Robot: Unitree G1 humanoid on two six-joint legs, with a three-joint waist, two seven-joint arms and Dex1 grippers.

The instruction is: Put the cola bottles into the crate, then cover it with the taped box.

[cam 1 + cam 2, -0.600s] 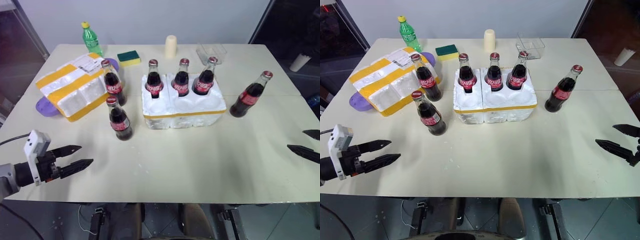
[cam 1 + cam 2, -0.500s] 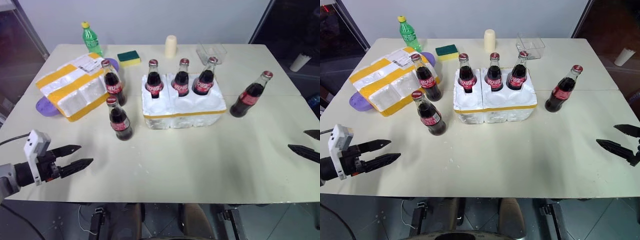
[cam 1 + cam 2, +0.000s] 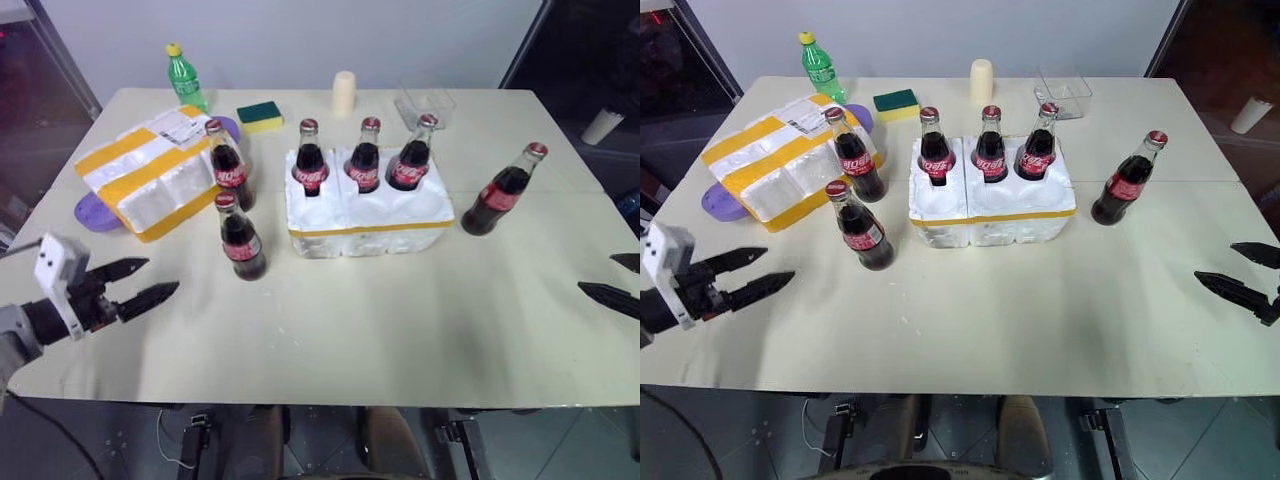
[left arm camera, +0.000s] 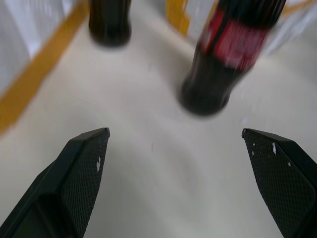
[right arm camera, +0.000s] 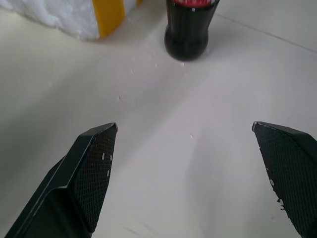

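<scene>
Table [image 3: 330, 320]: crate [image 3: 368, 217] holds 3 cola bottles [image 3: 366, 158].

- Pale table [image 3: 330, 330].
- Crate [image 3: 368, 215] centre; taped box [image 3: 150, 183] left, over purple item [image 3: 92, 213].
- Three loose cola bottles [image 3: 240, 240]; green bottle [image 3: 183, 77], sponge [image 3: 259, 116], clear tub [image 3: 425, 102] at back.

Even bright light; blurred left-wrist bottles
</scene>
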